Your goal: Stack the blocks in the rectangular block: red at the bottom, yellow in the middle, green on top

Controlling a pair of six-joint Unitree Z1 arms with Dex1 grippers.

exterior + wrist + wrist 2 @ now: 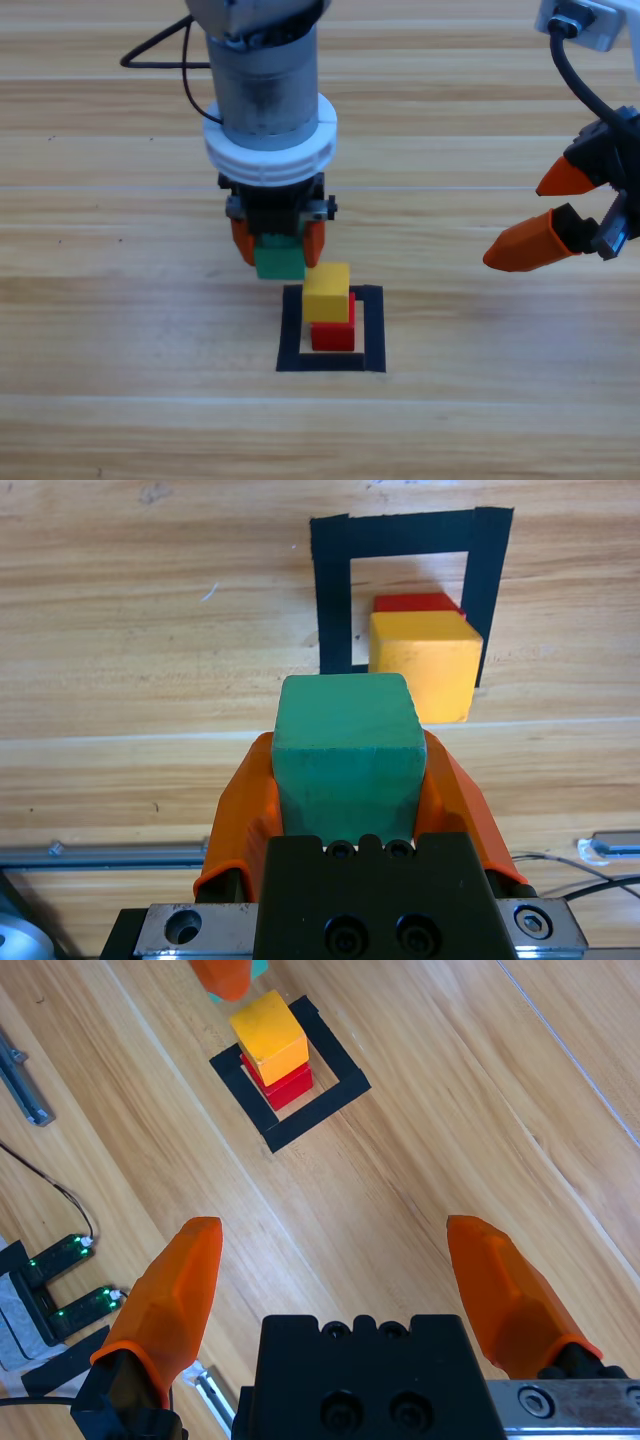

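Note:
The black-tape rectangular block (291,330) (332,600) (335,1090) lies at the table's middle. Inside it the red cube (334,336) (415,602) (287,1086) rests on the wood, and the yellow cube (327,292) (422,666) (268,1033) sits on top of it. My left gripper (278,245) (350,780) hangs just behind and left of that stack, shut on the green cube (279,260) (348,745), which is held above the table. My right gripper (545,215) (345,1270) waits open at the right edge with nothing between its jaws.
A black cable (165,55) loops behind the left arm at the back. In the right wrist view, small electronics with green lights (55,1280) lie at the table's side.

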